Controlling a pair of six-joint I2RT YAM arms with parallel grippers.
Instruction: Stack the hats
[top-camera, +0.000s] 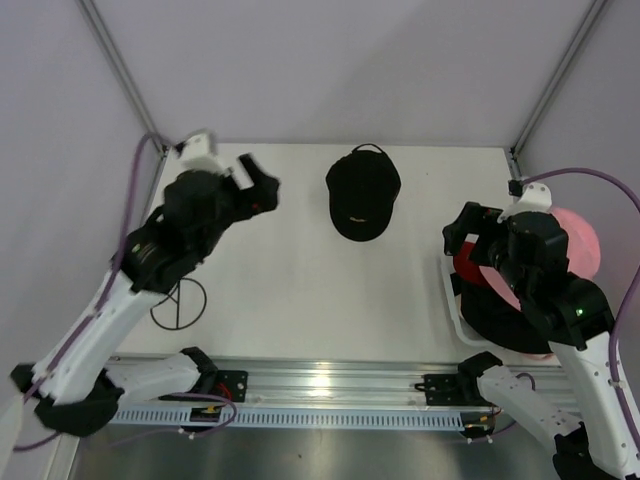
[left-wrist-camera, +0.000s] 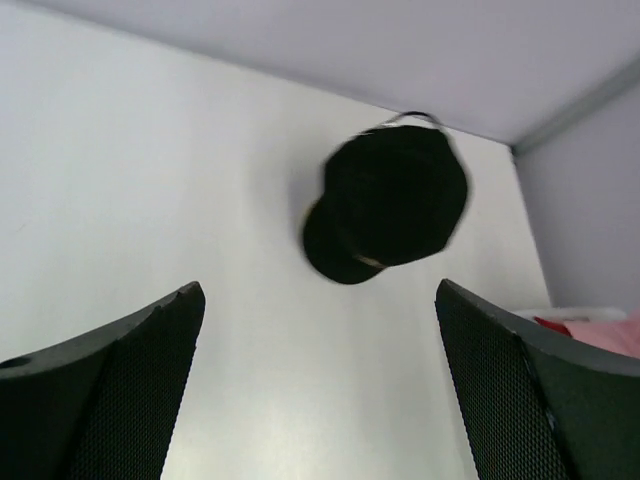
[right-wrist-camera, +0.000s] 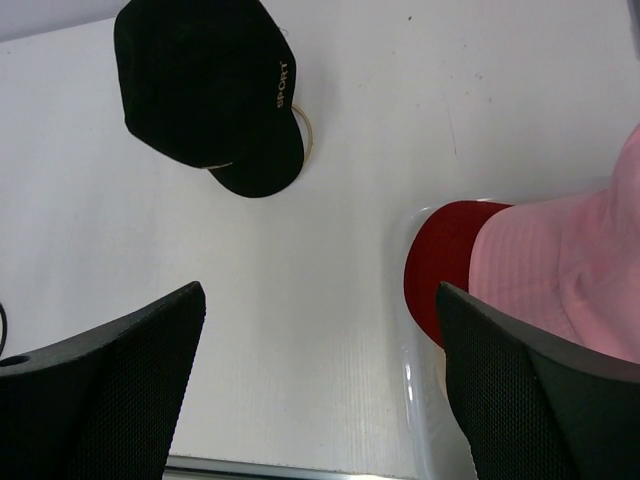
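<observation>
Both open, empty: left gripper (left-wrist-camera: 320, 300), right gripper (right-wrist-camera: 320, 300). Ahead of left one: black cap (top-camera: 362, 192); beside right one: red cap (right-wrist-camera: 440, 270) + pink hat (right-wrist-camera: 570, 270), piled. Step prob. approach; next needs drop onto black cap, pinch crown.

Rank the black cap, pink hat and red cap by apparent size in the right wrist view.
Tied first: black cap and pink hat, alike; the frame cuts the pink one off.
Last: red cap, mostly covered.
</observation>
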